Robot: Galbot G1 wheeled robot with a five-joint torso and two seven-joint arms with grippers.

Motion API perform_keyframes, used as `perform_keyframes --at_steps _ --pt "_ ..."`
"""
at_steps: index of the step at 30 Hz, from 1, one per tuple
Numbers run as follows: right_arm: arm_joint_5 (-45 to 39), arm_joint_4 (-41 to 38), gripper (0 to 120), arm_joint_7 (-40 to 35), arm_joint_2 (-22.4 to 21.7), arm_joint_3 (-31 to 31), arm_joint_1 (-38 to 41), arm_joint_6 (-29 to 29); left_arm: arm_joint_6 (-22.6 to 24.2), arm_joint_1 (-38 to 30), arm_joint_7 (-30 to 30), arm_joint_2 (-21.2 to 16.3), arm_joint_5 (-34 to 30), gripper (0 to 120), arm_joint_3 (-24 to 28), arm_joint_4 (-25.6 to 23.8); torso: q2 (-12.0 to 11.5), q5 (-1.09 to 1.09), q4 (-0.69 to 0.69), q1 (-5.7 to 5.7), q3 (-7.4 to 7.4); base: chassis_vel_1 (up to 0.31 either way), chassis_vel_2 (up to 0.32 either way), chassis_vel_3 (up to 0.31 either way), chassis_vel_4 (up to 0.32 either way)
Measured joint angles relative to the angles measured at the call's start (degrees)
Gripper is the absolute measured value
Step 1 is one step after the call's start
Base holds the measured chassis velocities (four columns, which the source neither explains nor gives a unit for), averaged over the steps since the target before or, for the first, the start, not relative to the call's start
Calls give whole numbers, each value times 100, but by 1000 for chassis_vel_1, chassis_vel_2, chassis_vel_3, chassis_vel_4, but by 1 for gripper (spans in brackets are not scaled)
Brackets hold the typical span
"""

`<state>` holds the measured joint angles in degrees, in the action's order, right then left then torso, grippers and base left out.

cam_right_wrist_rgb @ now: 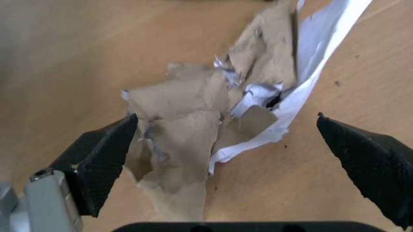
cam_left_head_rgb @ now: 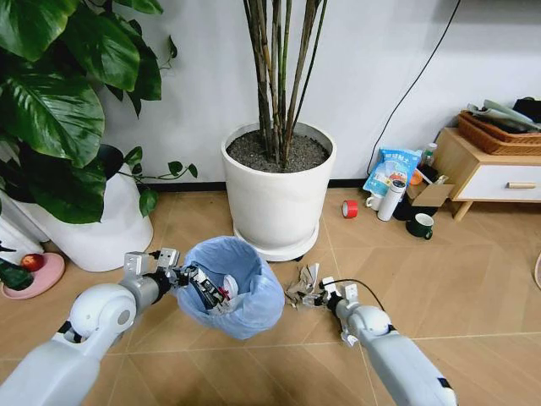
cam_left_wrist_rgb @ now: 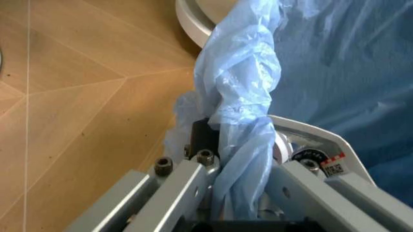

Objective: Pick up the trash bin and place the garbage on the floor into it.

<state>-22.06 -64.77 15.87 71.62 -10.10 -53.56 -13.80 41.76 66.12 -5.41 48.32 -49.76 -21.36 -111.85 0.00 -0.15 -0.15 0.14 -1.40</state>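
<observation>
brown-and-white torn paper scrap (cam_right_wrist_rgb: 226,140), the garbage nearest to hand, lies flat on the floor (cam_right_wrist_rgb: 77,58) directly beneath the right end effector (cam_right_wrist_rgb: 226,159), whose fingers are spread wide to either side of it, the scrap's long axis running between them. the left end effector (cam_left_wrist_rgb: 239,193) is pinched on the trash bin (cam_left_head_rgb: 232,283) rim, holding it just beside, to the left.

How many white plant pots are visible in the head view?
2. One large white pot stands at centre behind the trash bin; another white pot sits at left under broad leaves. More may be hidden off-frame.
</observation>
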Motion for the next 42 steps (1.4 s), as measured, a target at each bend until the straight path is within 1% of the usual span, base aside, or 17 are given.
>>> perform_keyframes --at_steps 1,2,4,5,7,8,12,22,24,27,29,33,34,36,37,40,42 --pt "0 0 100 0 0 0 0 0 0 0 0 0 0 0 0 0 0 0 0 0 0 0 0 0 0" --pt "-6 429 100 -77 133 165 224 9 0 -27 -4 -9 -5 0 44 5 0 5 0 0 0 0 0 0 0" --pt "48 875 100 -117 277 278 475 65 -2 -44 3 -48 -11 0 70 16 0 2 0 0 0 0 0 0 0" --pt "48 875 100 -117 277 278 475 65 -2 -44 3 -48 -11 0 70 16 0 2 0 0 0 0 0 0 0" --pt "134 1357 100 -155 463 305 760 188 -4 -25 20 -108 -24 0 72 -10 0 3 1 0 0 0 0 0 0" --pt "134 1357 100 -155 463 305 760 188 -4 -25 20 -108 -24 0 72 -10 0 3 1 0 0 0 0 0 0" --pt "206 2034 100 -140 715 260 1169 313 -11 4 30 -202 -37 0 72 -56 0 2 0 0 0 0 0 0 0" --pt "341 2703 100 -70 970 120 1498 414 -15 1 -12 -277 -73 0 120 -119 0 3 1 0 0 0 0 0 0" --pt "343 2720 96 -65 971 119 1498 430 -16 1 -19 -278 -73 0 125 -121 0 3 0 0 0 0 0 0 0" --pt "341 2736 82 -59 979 111 1486 473 -19 -20 -50 -276 -76 0 149 -121 0 2 -2 0 1 0 0 0 0" --pt "339 2748 80 -56 985 108 1486 488 -19 -22 -58 -273 -77 0 156 -121 0 2 -1 0 1 0 0 0 0" --pt "333 2777 58 -44 1010 82 1483 530 -22 -18 -95 -260 -78 0 190 -135 0 3 0 0 2 0 0 0 0" --pt "333 2777 58 -44 1010 82 1483 530 -22 -18 -95 -260 -78 0 190 -135 0 3 0 0 2 0 0 0 0" --pt "330 2762 49 -28 1007 80 1461 544 -23 -11 -102 -262 -78 0 191 -146 0 3 0 0 1 0 0 0 0" --pt "330 2762 49 -28 1007 80 1461 544 -23 -11 -102 -262 -78 0 191 -146 0 3 0 0 1 0 0 0 0" --pt "327 2731 34 -24 1005 75 1422 564 -23 -3 -112 -266 -78 0 198 -161 0 5 1 0 1 0 0 0 0" --pt "327 2713 32 -23 1004 72 1406 573 -23 0 -114 -266 -79 0 200 -167 1 5 1 0 1 0 0 0 0"
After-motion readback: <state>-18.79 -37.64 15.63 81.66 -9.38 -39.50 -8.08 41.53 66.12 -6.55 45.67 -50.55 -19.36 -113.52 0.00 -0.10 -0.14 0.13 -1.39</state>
